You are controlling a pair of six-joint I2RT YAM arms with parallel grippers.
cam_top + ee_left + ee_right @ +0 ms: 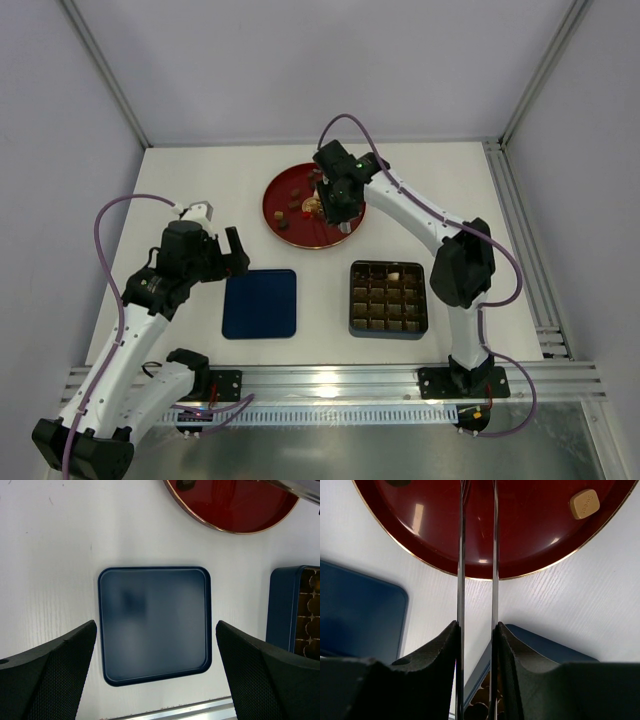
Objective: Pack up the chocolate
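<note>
Nearest of all, the aluminium rail (pixel 330 380) at the table's (pixel 200 180) near edge carries both arm bases. Just beyond it lie the flat blue lid (pixel 260 303) on the left and the brown gridded tray (pixel 389 298) in its blue box on the right, well apart from each other. The left gripper (pixel 232 250) hangs over the lid's left far side with its jaws spread wide and nothing between them.

Farther back, the red plate (pixel 272 200) holds the chocolate (pixel 293 205), small dark and light pieces scattered mostly across its left half. The right gripper (pixel 335 205) reaches over the plate's right half, right beside those pieces. Its two thin blades stand parallel with only a narrow gap. Their tips run out of the right wrist view, so whether they pinch a piece cannot be told. In that view a tan cube (pixel 584 503) lies on the plate, off to the right of the blades and apart from them.
</note>
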